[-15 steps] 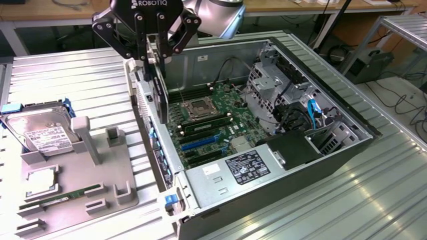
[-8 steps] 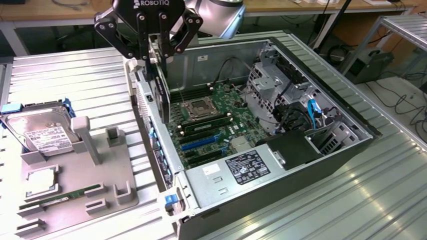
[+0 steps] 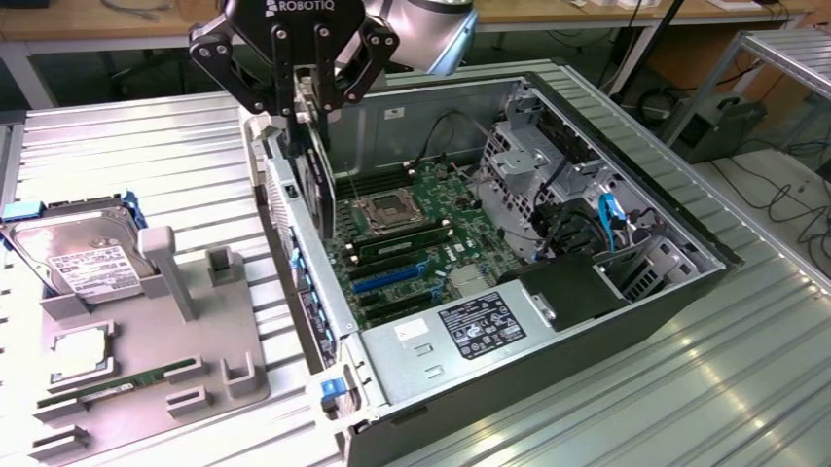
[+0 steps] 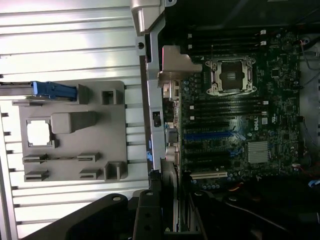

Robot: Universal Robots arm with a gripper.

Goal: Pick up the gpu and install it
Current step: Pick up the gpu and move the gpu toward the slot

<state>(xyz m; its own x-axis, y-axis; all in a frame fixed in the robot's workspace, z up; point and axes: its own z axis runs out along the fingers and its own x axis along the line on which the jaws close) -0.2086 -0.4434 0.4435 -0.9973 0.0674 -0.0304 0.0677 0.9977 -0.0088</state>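
Gripper [image 3: 307, 105] at 12 o'clock in the exterior view, fingers clamped on gpu [image 3: 311, 185]. Card hangs upright, edge-on, over the open computer case [image 3: 389, 117], above the 9 o'clock edge of the motherboard [image 3: 403, 243]. Hard drive [image 3: 81, 258] sits at 9 o'clock and gray fixture [image 3: 195, 341] at 8 o'clock, both well apart from the card.

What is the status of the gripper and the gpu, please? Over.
Status: gripper shut on gpu. Card upright over open case, by its wall on the exterior view's left, not seated. Nothing seen lying over blue slot.
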